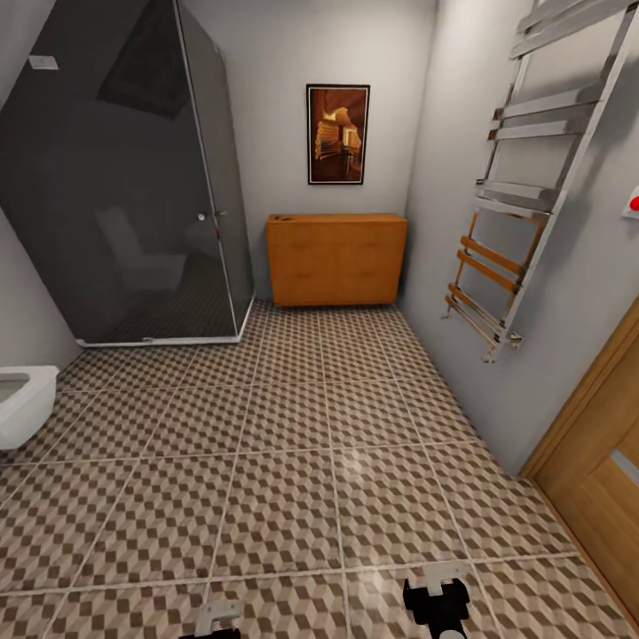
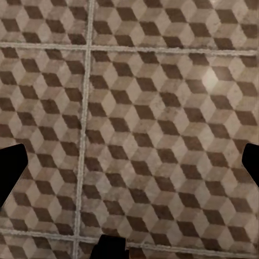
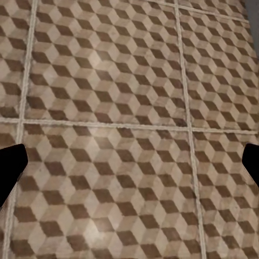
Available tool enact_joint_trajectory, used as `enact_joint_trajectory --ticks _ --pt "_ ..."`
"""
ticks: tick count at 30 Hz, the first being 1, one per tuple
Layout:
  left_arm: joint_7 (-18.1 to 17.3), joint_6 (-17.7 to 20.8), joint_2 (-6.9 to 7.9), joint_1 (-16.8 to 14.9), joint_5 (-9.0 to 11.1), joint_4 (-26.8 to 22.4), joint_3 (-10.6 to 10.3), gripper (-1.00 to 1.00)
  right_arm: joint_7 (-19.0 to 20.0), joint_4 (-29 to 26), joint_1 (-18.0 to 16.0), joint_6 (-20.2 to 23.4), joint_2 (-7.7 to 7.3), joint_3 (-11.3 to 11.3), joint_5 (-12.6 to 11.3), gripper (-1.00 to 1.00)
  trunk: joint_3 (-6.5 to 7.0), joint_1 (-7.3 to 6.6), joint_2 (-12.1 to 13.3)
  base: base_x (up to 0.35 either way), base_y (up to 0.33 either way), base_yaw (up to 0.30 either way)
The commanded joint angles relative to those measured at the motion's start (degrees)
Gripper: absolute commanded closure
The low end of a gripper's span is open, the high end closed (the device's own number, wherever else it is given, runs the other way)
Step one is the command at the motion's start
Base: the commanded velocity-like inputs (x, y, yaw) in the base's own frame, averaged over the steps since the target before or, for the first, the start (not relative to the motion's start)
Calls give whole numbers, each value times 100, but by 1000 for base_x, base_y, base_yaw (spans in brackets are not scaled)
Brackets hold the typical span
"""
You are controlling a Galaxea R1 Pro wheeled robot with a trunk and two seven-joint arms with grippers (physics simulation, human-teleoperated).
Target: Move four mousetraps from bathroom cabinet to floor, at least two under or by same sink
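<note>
The orange-brown cabinet (image 1: 336, 258) stands against the far wall, its front shut. A small dark speck (image 1: 279, 217) lies on the left end of its top, too small to identify. No mousetrap can be made out, and the sink is out of view. The cube-patterned bathroom floor (image 1: 293, 444) stretches from me to the cabinet. My left gripper (image 1: 217, 619) and right gripper (image 1: 438, 600) hang low at the near edge of the head view, far from the cabinet. Both wrist views look down at bare tiles, with dark fingertips (image 2: 11, 168) (image 3: 11, 164) wide apart, so both grippers are open and hold nothing.
A dark glass shower enclosure (image 1: 124, 169) fills the back left corner. A white toilet (image 1: 22, 404) juts in at the left. A chrome towel rail (image 1: 524, 177) hangs on the right wall, and a wooden door (image 1: 603, 479) is near right. A framed picture (image 1: 337, 133) hangs above the cabinet.
</note>
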Motion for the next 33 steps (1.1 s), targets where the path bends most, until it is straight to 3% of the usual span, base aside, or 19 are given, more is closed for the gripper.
enact_joint_trajectory --ticks 1,33 --pt "30 -13 1 -2 41 -6 -49 -100 -16 5 -4 -21 1 49 -54 -100 -5 3 -2 337 0 0" --pt "30 -12 -7 -2 33 -13 -51 -100 -7 14 -4 -15 -9 55 -58 -100 -5 3 -2 338 0 0"
